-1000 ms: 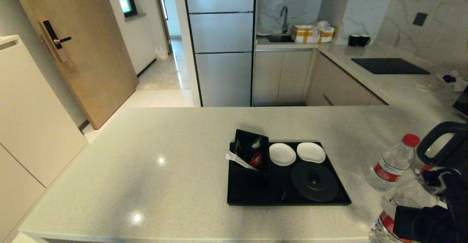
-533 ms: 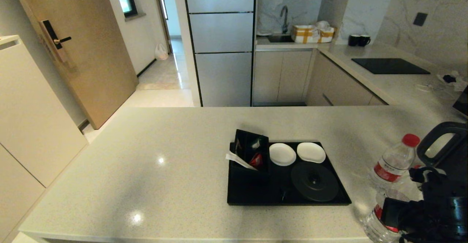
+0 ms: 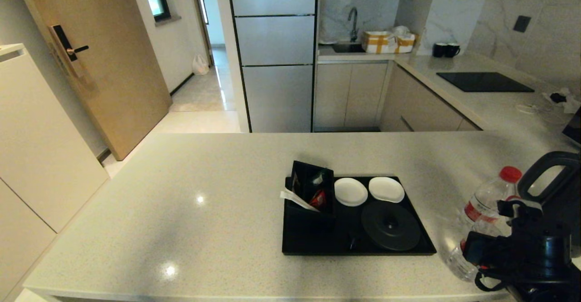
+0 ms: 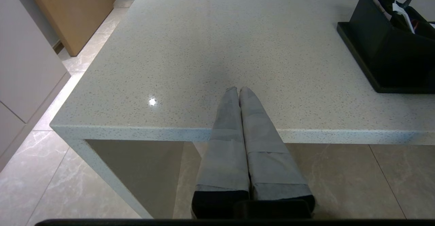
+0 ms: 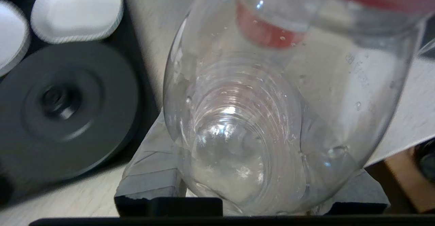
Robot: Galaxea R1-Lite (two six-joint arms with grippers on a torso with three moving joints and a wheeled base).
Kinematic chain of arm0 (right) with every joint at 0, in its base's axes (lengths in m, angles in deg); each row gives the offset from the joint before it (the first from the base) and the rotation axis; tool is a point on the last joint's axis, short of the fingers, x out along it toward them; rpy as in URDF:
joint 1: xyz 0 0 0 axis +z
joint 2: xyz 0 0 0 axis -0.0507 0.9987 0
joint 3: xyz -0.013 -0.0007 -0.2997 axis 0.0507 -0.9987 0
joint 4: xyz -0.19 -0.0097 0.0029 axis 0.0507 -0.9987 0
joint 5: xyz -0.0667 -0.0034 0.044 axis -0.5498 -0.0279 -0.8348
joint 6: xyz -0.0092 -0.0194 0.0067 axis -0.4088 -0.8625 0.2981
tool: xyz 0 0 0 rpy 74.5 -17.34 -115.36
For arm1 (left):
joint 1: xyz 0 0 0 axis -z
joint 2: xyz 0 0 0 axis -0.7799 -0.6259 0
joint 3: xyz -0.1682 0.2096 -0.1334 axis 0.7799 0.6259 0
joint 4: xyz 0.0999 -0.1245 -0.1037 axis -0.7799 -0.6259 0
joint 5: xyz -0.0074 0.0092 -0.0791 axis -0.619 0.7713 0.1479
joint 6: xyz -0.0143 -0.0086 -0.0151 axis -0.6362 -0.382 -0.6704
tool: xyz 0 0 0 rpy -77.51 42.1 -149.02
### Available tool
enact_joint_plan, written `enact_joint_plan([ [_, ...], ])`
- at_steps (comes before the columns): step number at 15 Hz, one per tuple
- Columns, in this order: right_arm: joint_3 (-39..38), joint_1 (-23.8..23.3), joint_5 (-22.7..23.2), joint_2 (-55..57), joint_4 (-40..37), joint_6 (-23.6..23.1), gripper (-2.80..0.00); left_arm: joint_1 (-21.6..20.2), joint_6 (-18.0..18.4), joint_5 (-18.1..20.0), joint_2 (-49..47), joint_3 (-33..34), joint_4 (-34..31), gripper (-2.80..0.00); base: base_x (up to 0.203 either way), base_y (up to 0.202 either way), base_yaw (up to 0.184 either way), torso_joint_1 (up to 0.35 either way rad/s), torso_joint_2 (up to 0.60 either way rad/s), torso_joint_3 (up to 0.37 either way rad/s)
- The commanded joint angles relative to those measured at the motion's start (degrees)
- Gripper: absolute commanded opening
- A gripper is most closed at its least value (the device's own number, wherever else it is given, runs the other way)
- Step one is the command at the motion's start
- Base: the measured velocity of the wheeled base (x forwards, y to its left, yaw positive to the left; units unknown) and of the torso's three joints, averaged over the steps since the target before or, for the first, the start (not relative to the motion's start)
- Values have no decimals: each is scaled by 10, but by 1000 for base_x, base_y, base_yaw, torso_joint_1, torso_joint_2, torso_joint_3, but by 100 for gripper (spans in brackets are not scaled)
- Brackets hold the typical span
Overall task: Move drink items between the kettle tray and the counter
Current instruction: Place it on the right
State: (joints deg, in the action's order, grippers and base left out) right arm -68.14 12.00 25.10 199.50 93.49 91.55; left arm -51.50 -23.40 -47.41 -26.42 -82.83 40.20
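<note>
On the counter (image 3: 204, 211) lies the black kettle tray (image 3: 317, 243), with a round kettle base (image 3: 391, 225) and two white coasters (image 3: 350, 191) on it. To its right my right gripper (image 3: 470, 252) is shut on a clear water bottle (image 3: 456, 263), which is tilted and held just off the tray's right rim. From the right wrist the bottle (image 5: 272, 124) fills the space between the grey fingers (image 5: 149, 164). A second bottle (image 3: 488, 197) with a red cap stands behind it, beside the dark kettle (image 3: 551, 175). My left gripper (image 4: 239, 89) is shut and empty over the counter's near edge.
A black box of sachets (image 3: 311, 188) stands on the tray's left end. Far behind are a black hob (image 3: 483, 81), two black mugs (image 3: 445, 50) and a sink. The counter's front edge (image 4: 136, 132) drops to tiled floor.
My right gripper has carried the held bottle leftward and forward, closer to the tray's right rim. The standing bottle, the kettle and the tray have not moved.
</note>
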Motion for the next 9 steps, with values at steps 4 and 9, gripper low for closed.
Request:
enact_joint_plan([
  [4,-1,-9,-8,24,12,-5,-280,0,0,0,0,0,0,-280,0,0,0,0,0,0],
  [9,-1,-9,-13,43,14,-10,-280,0,0,0,0,0,0,-280,0,0,0,0,0,0],
])
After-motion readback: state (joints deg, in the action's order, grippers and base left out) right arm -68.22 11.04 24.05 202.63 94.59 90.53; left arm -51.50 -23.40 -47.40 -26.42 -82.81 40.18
